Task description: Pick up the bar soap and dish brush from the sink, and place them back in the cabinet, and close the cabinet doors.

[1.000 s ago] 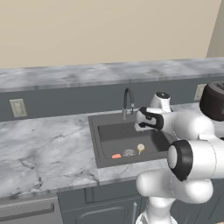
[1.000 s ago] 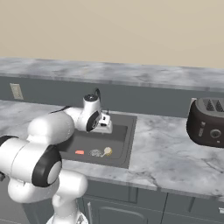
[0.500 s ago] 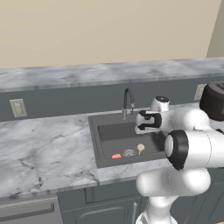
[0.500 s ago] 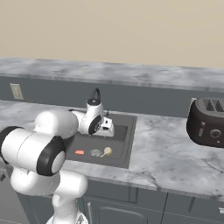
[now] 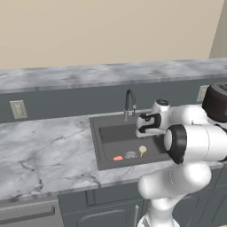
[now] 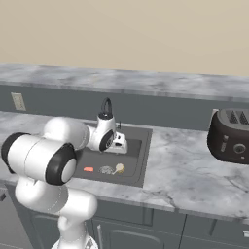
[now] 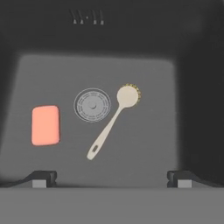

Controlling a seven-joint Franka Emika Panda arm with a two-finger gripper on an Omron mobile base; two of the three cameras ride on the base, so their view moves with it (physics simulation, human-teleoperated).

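The salmon bar soap [image 7: 45,125] lies flat on the floor of the dark sink [image 7: 144,148], left of the round metal drain [image 7: 92,105]. The dish brush [image 7: 114,118] lies right of the drain, cream head away from me and handle slanting toward me. My gripper [image 7: 111,178] hangs above the basin, open wide and holding nothing, with both objects between and beyond its fingertips. The base views show the gripper [image 5: 142,131] [image 6: 119,147] over the sink's back half, and the soap [image 5: 118,158] [image 6: 88,169] and brush [image 5: 142,150] [image 6: 118,168] near the front. The cabinet and its doors are in view below the counter.
A dark arched faucet [image 5: 129,102] stands behind the sink, close to my hand. A black toaster [image 6: 231,136] sits on the marble counter [image 6: 185,170] to the right. A wall outlet [image 5: 17,108] is on the backsplash at left. Grey base cabinets [image 5: 80,204] run below.
My hand has sunk slightly toward the basin and the elbow has swung a little. The jaws stay open. Soap and brush have not moved.
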